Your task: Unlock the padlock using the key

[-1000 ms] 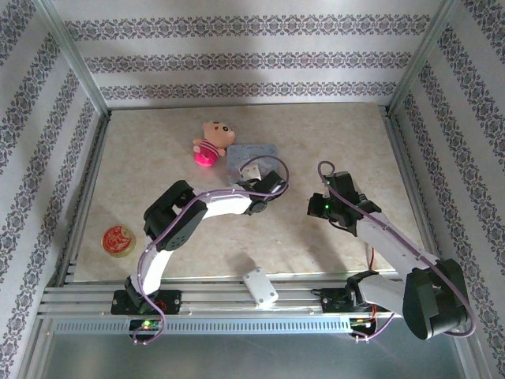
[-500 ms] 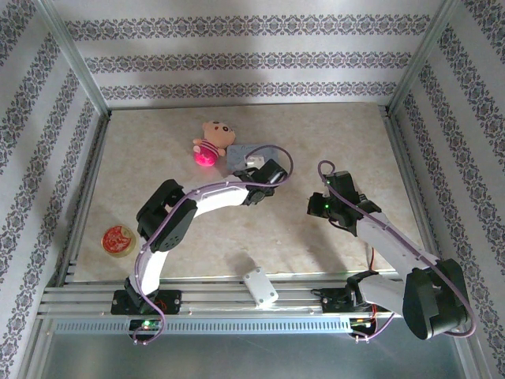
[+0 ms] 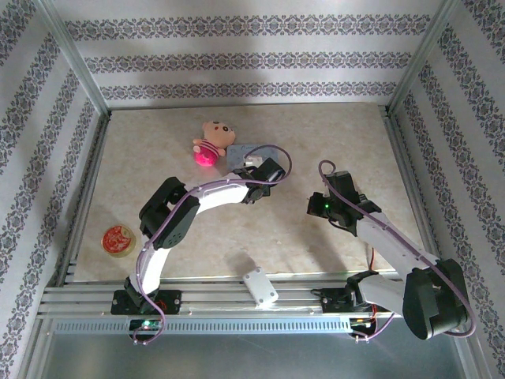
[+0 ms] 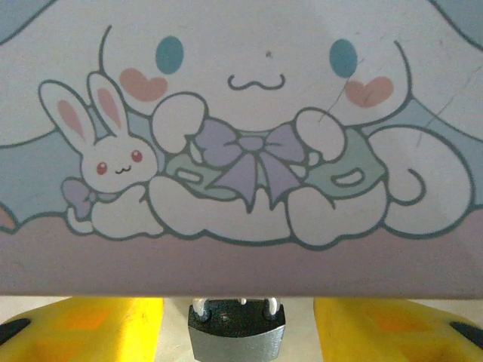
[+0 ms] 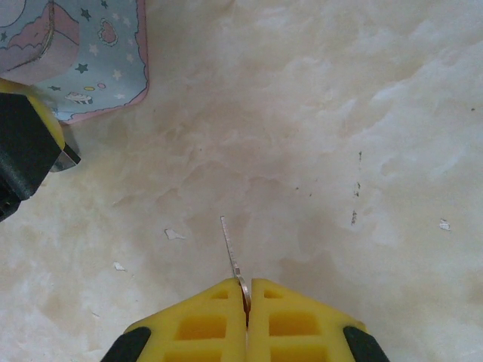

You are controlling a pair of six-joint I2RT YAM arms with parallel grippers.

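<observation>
Right against the edge of the light-blue tin (image 4: pixel 241 151) sits the padlock (image 4: pixel 237 335). It is small, dark and blocky, and its pale, shiny metal loop goes up behind the tin's edge. On each side of it is a yellow finger of the left gripper (image 3: pixel 251 164). The fingers stand apart and do not touch the padlock, so this gripper holds nothing. The tin is flat, and its lid shows a soft-colored cartoon dog and a little bunny. Well off to the right, the right gripper (image 5: pixel 247 290) is squeezed tight on the key (image 5: pixel 229 245). The key is a thin silver blade poking out over the table (image 5: pixel 362 113), which looks like pale, cloudy stone. Just left of the tin lies a fuzzy pink toy (image 3: pixel 210 143).
</observation>
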